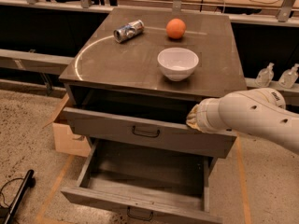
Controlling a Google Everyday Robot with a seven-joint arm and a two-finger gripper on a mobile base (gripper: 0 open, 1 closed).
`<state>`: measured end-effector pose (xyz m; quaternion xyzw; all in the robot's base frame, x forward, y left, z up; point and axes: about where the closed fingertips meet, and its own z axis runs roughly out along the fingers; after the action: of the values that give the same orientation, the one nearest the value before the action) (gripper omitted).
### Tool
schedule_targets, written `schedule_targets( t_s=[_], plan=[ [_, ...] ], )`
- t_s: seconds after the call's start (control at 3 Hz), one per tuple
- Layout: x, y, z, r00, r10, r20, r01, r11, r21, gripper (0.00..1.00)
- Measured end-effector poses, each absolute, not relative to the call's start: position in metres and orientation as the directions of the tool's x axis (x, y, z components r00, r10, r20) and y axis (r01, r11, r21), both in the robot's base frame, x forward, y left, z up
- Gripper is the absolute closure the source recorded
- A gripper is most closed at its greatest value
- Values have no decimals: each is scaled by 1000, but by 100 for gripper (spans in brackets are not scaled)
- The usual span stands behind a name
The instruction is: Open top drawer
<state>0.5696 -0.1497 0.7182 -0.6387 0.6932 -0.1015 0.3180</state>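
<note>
We see the top drawer standing part-way out from under the front edge of the worktop, with a dark gap between its flat front and the cabinet. Its small black handle sits at the middle of the front. The white arm reaches in from the right, and the tool lies at the upper rim of the drawer front, below the front right corner of the worktop. The tool shows at the front of the wrist and is shut, but we cannot tell whether it has hold of the rim.

Below, the lower drawer is pulled out much further, and we can see its bare inside.

On the worktop, a can lies on its side near the far left corner. An orange sits by the far edge, and a white bowl stands upright nearer the front, right of centre. A cardboard box rests on the floor just beside the cabinet's left side.
</note>
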Motion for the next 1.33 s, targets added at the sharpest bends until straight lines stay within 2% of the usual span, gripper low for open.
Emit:
schedule_targets(
  t_s=[0.67, 1.33],
  plan=[
    [577, -141, 703, 53, -955, -293, -796, 137, -590, 100],
    [567, -140, 691, 58, -958, -281, -822, 113, -559, 100]
  ],
)
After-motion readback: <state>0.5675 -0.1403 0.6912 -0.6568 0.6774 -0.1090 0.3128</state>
